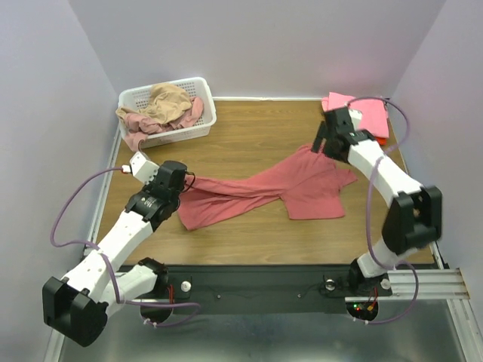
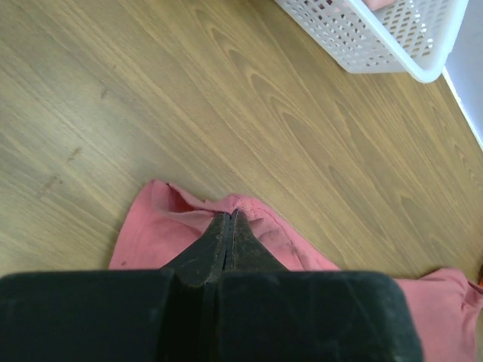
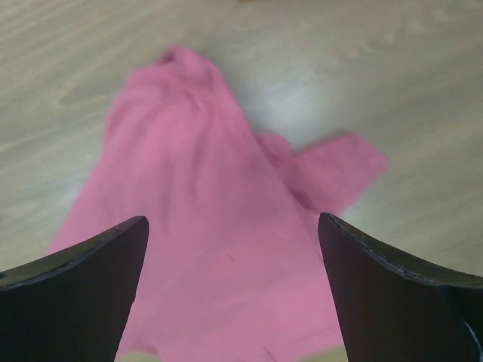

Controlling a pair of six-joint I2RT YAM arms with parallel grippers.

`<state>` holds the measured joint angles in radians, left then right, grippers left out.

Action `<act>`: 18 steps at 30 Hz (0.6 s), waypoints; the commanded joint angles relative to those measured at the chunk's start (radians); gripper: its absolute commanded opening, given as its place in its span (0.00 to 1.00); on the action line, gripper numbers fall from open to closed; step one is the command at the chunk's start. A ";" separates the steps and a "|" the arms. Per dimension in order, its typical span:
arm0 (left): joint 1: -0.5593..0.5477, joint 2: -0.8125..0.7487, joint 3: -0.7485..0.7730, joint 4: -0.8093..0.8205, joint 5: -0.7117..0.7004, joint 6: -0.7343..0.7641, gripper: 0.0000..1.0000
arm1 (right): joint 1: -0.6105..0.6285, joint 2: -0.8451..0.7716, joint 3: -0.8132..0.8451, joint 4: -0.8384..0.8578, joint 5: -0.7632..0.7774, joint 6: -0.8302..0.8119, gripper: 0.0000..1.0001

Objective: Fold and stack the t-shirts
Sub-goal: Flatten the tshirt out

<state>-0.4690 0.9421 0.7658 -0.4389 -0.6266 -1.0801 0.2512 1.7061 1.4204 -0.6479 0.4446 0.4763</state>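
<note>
A dusty red t-shirt lies stretched and twisted across the middle of the wooden table. My left gripper is shut on its left edge; the left wrist view shows the closed fingertips pinching a fold of the red cloth. My right gripper hangs open above the shirt's right end; in the right wrist view the shirt lies blurred below, between the spread fingers. A folded bright pink shirt lies on an orange-red one at the back right. Tan and pale rose shirts lie in the basket.
A white lattice basket stands at the back left corner and also shows in the left wrist view. Pale walls enclose the table on three sides. The arm bases sit on a black rail at the near edge.
</note>
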 commanded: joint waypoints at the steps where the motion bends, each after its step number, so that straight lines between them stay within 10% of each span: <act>1: 0.009 -0.032 -0.037 0.054 0.018 0.031 0.00 | -0.061 -0.265 -0.242 0.008 0.000 0.131 1.00; 9: 0.013 -0.074 -0.080 0.072 0.056 0.046 0.00 | -0.236 -0.565 -0.698 -0.009 -0.191 0.219 0.99; 18: 0.015 -0.089 -0.112 0.075 0.084 0.039 0.00 | -0.245 -0.441 -0.726 0.082 -0.286 0.219 0.66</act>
<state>-0.4625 0.8772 0.6743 -0.3840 -0.5392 -1.0477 0.0128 1.2579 0.6899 -0.6598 0.2256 0.6899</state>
